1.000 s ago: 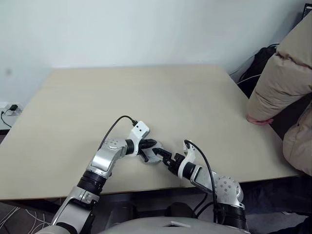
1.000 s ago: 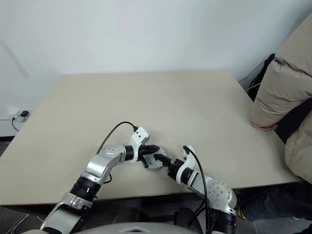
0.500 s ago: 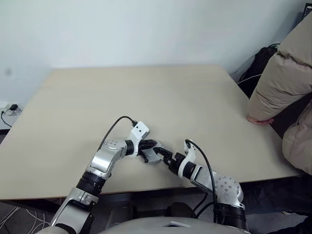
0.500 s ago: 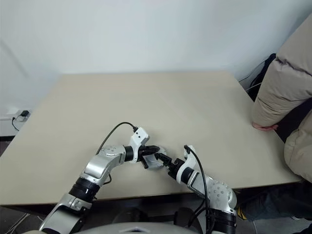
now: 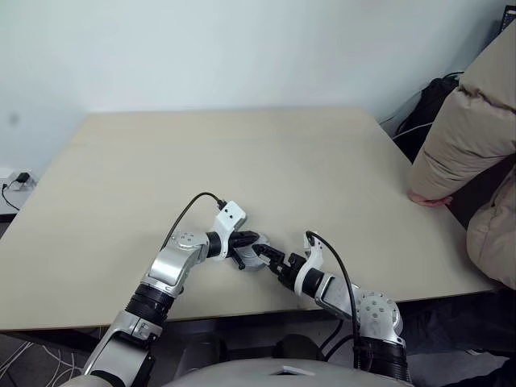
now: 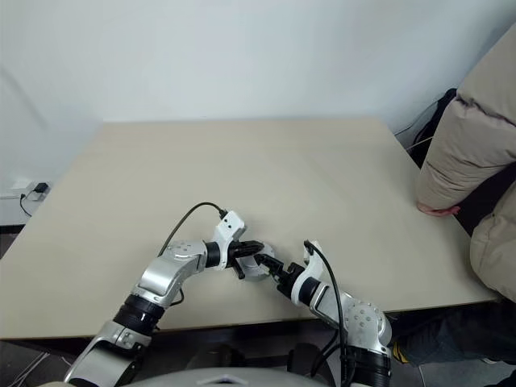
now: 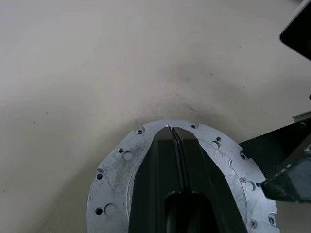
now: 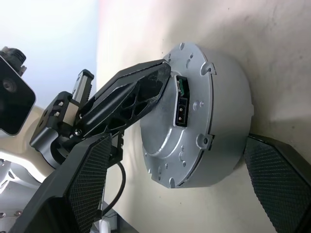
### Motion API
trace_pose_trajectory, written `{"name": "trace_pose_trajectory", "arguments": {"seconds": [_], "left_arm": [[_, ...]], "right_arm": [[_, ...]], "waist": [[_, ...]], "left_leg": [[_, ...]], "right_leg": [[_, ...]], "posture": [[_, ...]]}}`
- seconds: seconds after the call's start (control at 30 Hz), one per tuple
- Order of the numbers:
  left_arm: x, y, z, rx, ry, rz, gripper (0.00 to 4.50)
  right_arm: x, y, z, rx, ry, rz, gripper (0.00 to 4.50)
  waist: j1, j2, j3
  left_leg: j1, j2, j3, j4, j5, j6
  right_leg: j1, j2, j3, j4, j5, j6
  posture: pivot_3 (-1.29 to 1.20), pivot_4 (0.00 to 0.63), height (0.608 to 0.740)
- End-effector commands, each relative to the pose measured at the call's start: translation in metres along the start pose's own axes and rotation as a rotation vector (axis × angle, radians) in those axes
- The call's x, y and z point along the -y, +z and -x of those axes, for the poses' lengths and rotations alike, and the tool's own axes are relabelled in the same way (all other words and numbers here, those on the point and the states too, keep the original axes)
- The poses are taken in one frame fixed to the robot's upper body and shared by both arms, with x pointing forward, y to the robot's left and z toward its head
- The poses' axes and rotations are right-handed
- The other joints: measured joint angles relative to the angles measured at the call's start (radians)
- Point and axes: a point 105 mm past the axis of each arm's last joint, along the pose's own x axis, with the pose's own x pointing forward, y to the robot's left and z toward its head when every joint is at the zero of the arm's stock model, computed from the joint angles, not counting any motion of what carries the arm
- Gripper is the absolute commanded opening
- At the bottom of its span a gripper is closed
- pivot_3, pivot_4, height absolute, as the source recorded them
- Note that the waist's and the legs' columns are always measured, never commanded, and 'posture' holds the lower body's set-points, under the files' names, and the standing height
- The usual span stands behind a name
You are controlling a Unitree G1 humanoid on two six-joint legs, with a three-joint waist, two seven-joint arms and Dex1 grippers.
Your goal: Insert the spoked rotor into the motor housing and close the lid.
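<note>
Near table (image 5: 121, 177) edge, left fingers (image 7: 160, 170) together atop lid (image 8: 194, 126), perhaps pressing

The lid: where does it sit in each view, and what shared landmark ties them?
Left eye: lid between both tools, near table edge.
Right eye: same spot.
Left wrist: grey disc under the shut left tool.
Right wrist: disc face, left tool pressing it.
Landmark: left tool's black tip.
</note>
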Motion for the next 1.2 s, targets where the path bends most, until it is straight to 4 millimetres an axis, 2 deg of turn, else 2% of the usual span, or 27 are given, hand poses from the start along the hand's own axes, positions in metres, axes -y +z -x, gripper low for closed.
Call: {"name": "trace_pose_trajectory", "arguments": {"seconds": [0.03,0.13,0.17,0.23,0.43,0.5,0.93,1.2], "left_arm": [[-0.001,-0.005,0.002,-0.017,0.007,0.001,0.0],[-0.002,-0.005,0.002,-0.016,0.009,0.002,0.0],[-0.002,-0.005,0.002,-0.016,0.009,0.002,0.0],[-0.002,-0.005,0.003,-0.015,0.01,0.003,0.0],[-0.003,-0.005,0.004,-0.012,0.014,0.005,0.0],[-0.003,-0.005,0.004,-0.01,0.015,0.005,0.0],[-0.003,-0.005,0.004,-0.005,0.018,0.01,0.0],[-0.003,-0.005,0.004,-0.006,0.018,0.009,0.0]], "right_arm": [[-0.032,0.009,-0.006,0.054,0.136,0.024,4.48],[-0.031,0.011,-0.006,0.07,0.137,0.015,4.48],[-0.032,0.011,-0.006,0.072,0.138,0.014,4.1],[-0.032,0.012,-0.006,0.074,0.139,0.014,3.66],[-0.031,0.012,-0.005,0.073,0.132,0.014,1.62],[-0.03,0.012,-0.005,0.072,0.127,0.014,1.2],[-0.032,0.009,-0.006,0.044,0.126,0.039,1.2],[-0.041,-0.002,-0.007,-0.031,0.18,0.058,1.2]], "waist": [[0.0,0.0,0.0],[0.0,0.0,0.0],[0.0,0.0,0.0],[0.0,0.0,0.0],[0.002,0.0,0.0],[0.003,0.0,0.0],[0.006,0.0,0.0],[0.005,0.0,0.0]], "left_leg": [[0.0,0.0,0.0,0.0,0.0,0.0],[0.0,0.0,0.0,0.0,0.0,0.0],[0.0,0.0,0.0,0.0,0.0,0.0],[0.0,0.0,0.0,0.0,0.0,0.0],[0.0,0.0,0.0,0.0,0.0,0.0],[0.0,0.0,0.0,0.0,0.0,0.0],[0.0,0.0,0.0,0.0,0.0,0.0],[0.001,0.0,0.0,0.0,0.0,0.0]], "right_leg": [[0.0,0.0,0.0,0.0,0.0,0.0],[0.0,0.0,0.0,0.0,0.0,0.0],[0.0,0.0,0.0,0.0,0.0,0.0],[0.0,0.0,0.0,0.0,0.0,0.0],[0.0,0.0,0.0,0.0,0.0,0.0],[0.0,0.0,0.0,0.0,0.0,0.0],[0.001,0.0,0.0,0.0,0.0,0.0],[0.001,0.001,0.0,0.0,0.0,0.0]], "posture": [[0.0,0.0,0.74],[0.0,0.0,0.74],[0.0,0.0,0.74],[0.0,0.0,0.74],[0.0,0.0,0.74],[0.0,0.0,0.74],[0.0,0.0,0.74],[0.0,0.0,0.74]]}}
